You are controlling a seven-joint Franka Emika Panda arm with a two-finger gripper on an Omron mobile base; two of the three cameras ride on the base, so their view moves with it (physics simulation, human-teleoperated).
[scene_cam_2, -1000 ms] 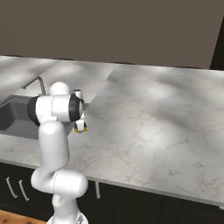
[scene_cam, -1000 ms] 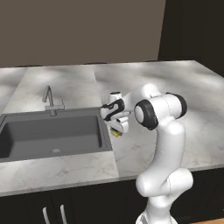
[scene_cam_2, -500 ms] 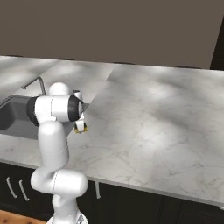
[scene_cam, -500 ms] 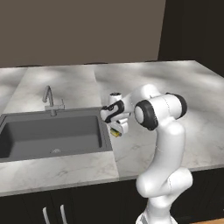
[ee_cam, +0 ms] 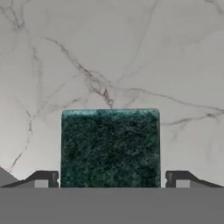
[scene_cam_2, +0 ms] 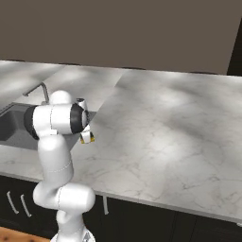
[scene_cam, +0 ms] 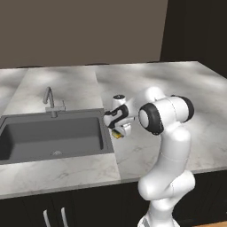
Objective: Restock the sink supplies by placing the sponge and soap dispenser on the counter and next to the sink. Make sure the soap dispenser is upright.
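The sponge (ee_cam: 110,148) shows its green scrub face between my fingertips in the hand view, with a gap on each side. From the left base view its yellow body (scene_cam: 117,134) lies low on the counter (scene_cam: 150,84), just right of the sink (scene_cam: 53,137). My gripper (scene_cam: 119,129) hangs directly over it, open, with the fingers (ee_cam: 43,178) standing clear of the sponge's sides. In the right base view the sponge (scene_cam_2: 88,138) peeks out beneath the hand. The soap dispenser is out of view.
A silver faucet (scene_cam: 51,101) stands at the sink's rear edge. Marbled counter (scene_cam_2: 170,132) stretches wide to the right of the arm. The counter's front edge (scene_cam: 62,188) runs above dark cabinets.
The jaws have spread apart and let go of the sponge. The arm and the sponge have stayed in nearly the same spot beside the sink.
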